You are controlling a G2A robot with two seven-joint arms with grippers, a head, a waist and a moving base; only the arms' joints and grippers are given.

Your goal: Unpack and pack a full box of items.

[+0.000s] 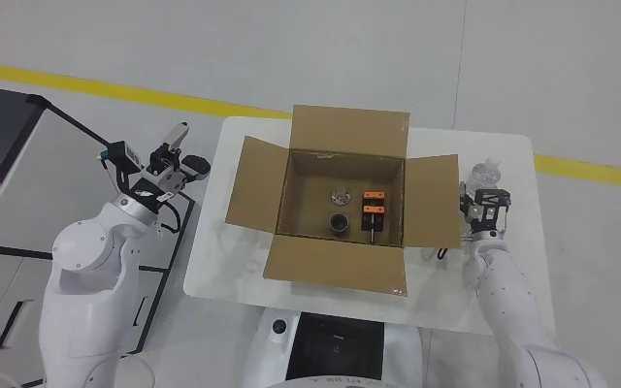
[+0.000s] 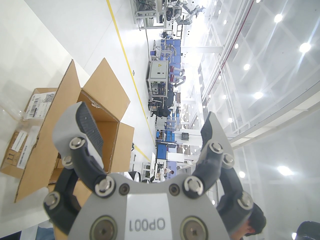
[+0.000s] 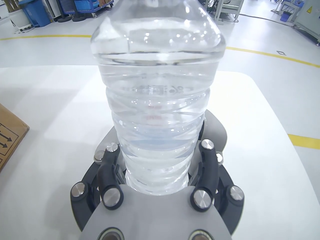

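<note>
An open cardboard box stands in the middle of the white table, its four flaps spread out. Inside lie an orange-and-black item, a dark round item and a small clear item. My right gripper is over the table to the right of the box, shut on a clear water bottle held between its fingers. My left gripper is raised off the table's left side, open with nothing between its fingers; the box shows beyond it.
Bare tabletop lies around the bottle on the right. The box's right flap is close to the right gripper, and a corner of the box shows in the right wrist view. A yellow floor line runs behind the table.
</note>
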